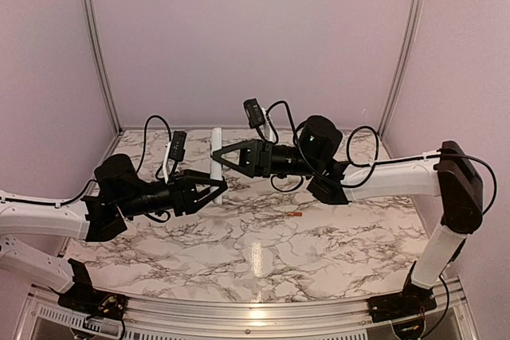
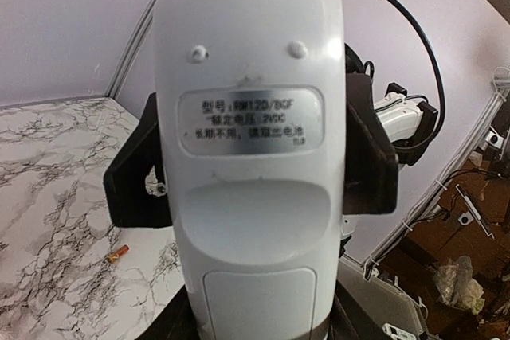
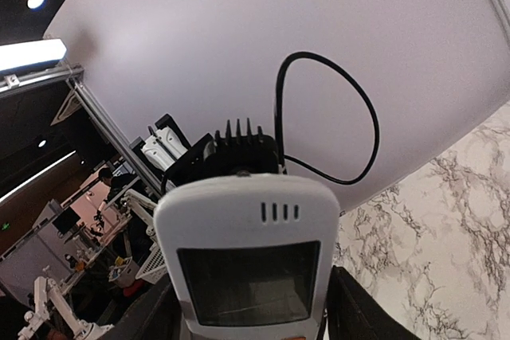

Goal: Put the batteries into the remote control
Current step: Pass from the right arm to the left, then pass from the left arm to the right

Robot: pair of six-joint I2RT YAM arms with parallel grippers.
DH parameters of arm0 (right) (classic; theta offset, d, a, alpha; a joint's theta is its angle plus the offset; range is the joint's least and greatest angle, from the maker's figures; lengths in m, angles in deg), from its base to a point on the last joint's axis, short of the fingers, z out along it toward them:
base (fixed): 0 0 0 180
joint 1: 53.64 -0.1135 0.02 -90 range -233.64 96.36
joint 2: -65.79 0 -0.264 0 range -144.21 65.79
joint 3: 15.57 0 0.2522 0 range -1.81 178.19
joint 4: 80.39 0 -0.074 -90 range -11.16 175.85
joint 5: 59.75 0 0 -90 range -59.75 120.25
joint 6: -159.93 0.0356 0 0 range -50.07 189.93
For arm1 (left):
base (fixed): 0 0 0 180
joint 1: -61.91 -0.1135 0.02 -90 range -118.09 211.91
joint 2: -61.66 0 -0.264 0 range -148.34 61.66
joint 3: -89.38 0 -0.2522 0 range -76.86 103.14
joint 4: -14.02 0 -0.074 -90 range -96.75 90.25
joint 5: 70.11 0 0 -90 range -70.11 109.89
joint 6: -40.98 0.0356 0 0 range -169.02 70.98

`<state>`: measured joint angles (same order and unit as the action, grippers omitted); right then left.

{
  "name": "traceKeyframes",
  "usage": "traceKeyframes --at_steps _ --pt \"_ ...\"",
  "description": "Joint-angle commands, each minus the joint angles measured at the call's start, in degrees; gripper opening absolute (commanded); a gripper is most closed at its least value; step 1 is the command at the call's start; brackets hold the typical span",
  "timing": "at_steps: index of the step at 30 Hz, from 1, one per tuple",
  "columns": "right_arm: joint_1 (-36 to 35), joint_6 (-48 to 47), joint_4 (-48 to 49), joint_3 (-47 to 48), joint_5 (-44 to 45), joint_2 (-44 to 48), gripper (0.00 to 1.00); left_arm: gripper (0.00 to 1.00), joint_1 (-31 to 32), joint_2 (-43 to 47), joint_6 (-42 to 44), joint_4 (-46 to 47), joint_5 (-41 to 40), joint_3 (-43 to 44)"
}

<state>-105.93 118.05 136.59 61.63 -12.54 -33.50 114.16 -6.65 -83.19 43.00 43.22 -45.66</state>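
- remote control (image 1: pixel 216 149) upright in mid-air, centre of top view, labelled back facing my left wrist camera
- my right gripper (image 1: pixel 220 157) flanks its upper part and my left gripper (image 1: pixel 217 185) its lower end; the left one clamps it, can't tell whether the right one does
- orange battery (image 1: pixel 296 215) lies on the marble table (image 1: pixel 239 252), right of centre

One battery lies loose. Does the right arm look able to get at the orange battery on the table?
Probably not yet: the right gripper is busy around the remote control in mid-air. Otherwise the way looks free; the orange battery lies alone on the marble table below.
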Motion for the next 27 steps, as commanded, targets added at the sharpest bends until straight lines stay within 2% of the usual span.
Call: traceKeyframes --at_steps 1,4,7,12,20,27 --pt "-0.53 -6.46 -14.19 2.96 4.46 4.18 0.71 0.28 -0.13 3.93 3.45 -4.23 -6.28 0.41" --pt "-0.51 -12.36 -27.67 4.86 11.88 6.16 0.76 0.25 -0.12 5.67 6.06 -10.79 -10.57 1.51" --pt "-0.53 -14.84 -34.15 6.11 14.34 6.47 0.77 0.24 -0.12 5.96 8.64 -18.1 -14.17 3.29" --pt "-0.53 -14.96 -36.72 6.64 13.66 6.51 0.74 0.21 -0.13 5.14 11.02 -25.47 -18.7 5.71" --pt "-0.53 -14.36 -41.4 9.83 15.66 4.19 0.65 0.2 0.89 3.92 12.3 -28.01 -20.93 6.7" --pt "-0.53 -14.97 -45.84 14.62 17.08 1.1 0.61 0.19 2.16 1.13 13.59 -30.53 -22.43 8.74"
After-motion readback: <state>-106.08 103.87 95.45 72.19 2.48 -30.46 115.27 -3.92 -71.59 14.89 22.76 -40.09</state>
